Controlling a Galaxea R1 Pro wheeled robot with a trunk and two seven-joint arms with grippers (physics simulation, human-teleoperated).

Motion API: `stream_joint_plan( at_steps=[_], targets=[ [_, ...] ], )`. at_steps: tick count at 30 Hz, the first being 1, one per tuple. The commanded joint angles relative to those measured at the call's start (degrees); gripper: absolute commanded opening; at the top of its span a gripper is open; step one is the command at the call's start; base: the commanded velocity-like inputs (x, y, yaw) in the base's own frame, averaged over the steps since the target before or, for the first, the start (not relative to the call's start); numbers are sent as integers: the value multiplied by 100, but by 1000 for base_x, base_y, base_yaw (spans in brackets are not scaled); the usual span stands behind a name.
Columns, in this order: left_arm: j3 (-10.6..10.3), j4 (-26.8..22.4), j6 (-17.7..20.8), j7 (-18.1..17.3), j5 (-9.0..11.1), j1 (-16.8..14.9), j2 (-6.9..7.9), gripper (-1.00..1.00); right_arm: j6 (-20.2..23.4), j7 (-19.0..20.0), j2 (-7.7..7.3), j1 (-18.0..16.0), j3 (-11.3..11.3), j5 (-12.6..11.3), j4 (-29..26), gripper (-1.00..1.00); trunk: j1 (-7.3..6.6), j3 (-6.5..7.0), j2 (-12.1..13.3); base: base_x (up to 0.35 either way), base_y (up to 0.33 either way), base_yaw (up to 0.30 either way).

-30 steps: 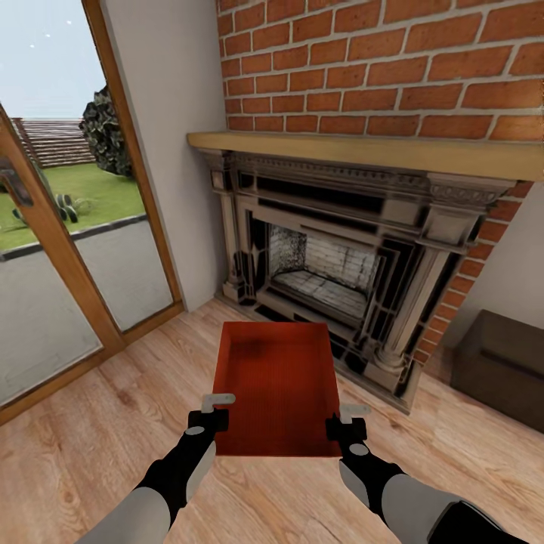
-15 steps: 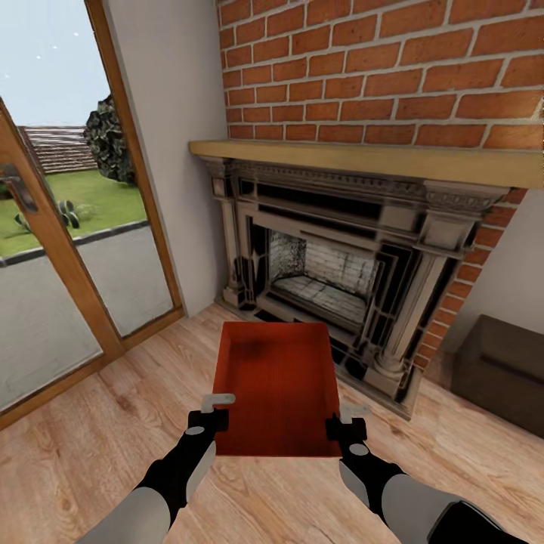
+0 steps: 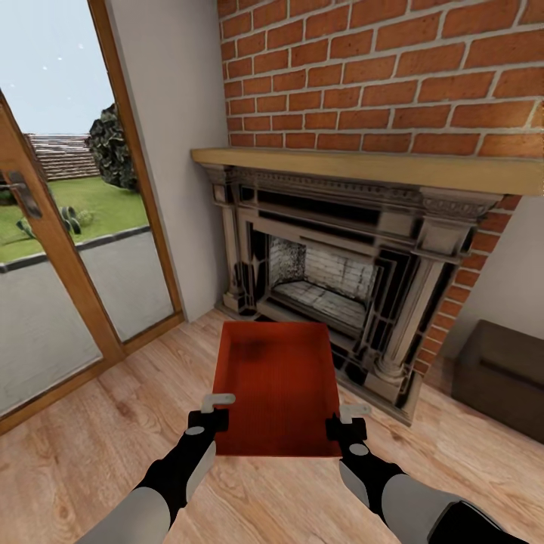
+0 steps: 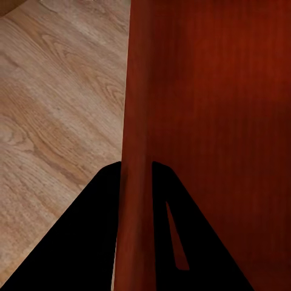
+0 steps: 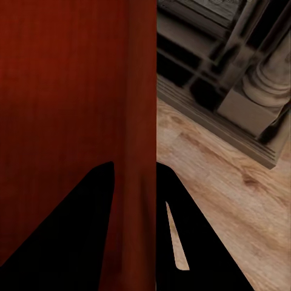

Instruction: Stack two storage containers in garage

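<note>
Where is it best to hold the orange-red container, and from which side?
Grip the storage container by its thin long side walls near the robot's end, one gripper from each side, as the left gripper and right gripper do now: each wall fits between two fingers.

1 storage container (image 3: 276,389) (orange-red, no lid). 2 grippers: left gripper (image 3: 214,410), right gripper (image 3: 349,420). 1 brick fireplace (image 3: 340,257) w/ 1 wooden mantel (image 3: 363,168). 1 dark low cabinet (image 3: 502,370). 1 glass door (image 3: 45,249).
</note>
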Motion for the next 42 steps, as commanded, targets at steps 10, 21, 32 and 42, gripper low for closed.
stream_joint_plan(
  at_steps=[10,21,32,42],
  targets=[
    [402,-29,35,70,-10,-8,48,-100,2,-4,-24,-1,6,-40,27,-100,0,86,-4,0,0,0],
    [402,-29,35,70,-10,-8,48,-100,2,-4,-24,-1,6,-40,27,-100,0,187,-4,0,0,0],
    [401,-29,34,70,-10,-8,48,-100,2,-4,-24,-1,3,-40,27,-100,0,288,-4,0,0,0],
    [394,-37,32,70,-19,-8,48,-100,2,-4,-30,-1,3,-40,27,-100,0,371,-4,0,0,0]
  ],
)
